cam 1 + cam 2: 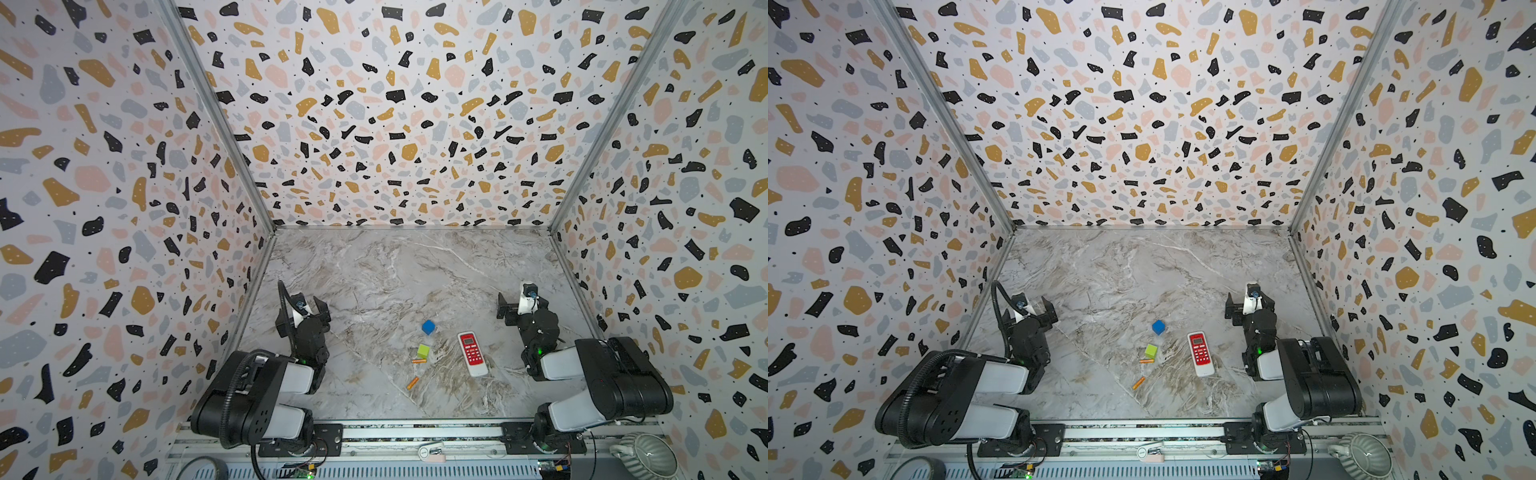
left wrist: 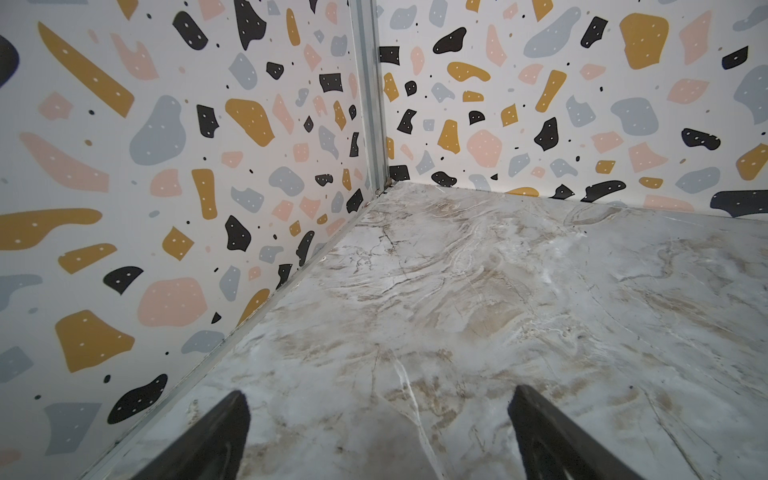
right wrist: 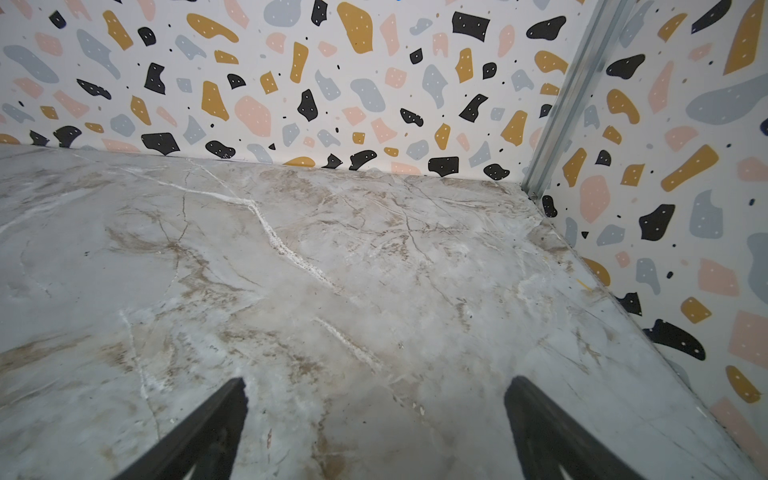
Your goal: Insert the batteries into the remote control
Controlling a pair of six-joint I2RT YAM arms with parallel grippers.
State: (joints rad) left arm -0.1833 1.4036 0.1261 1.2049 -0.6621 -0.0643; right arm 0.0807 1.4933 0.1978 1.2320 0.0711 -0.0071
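my left fingers [image 2: 224,436] and my right fingers [image 3: 216,424] both stand wide apart with nothing between them. each pair hangs over bare counter [image 1: 374,270] near its own side wall, well apart from the work. the remote control [image 1: 472,353] lies flat on the right half of the counter, red button face up, closer to my right arm. the batteries [image 1: 419,361] lie loose to its left. one is just beside the green cube [image 1: 423,351], and i cannot tell whether they touch. the nearer battery [image 1: 412,383] lies slanted, closer to my base. a blue cube [image 1: 428,327] sits a little further back.

i judge that no step of the loading is done yet. the trouble i foresee:
- the remote shows its front, so the compartment is probably underneath. a careless flip could let the remote slide or skid into the batteries.
- the batteries are thin and round. a pinch off their middle could squirt one away or set it rolling.
- reaching for the battery by the green cube, i may catch the cube and shove both.
- i cannot read the ends from here, so a battery could go in the wrong way round.
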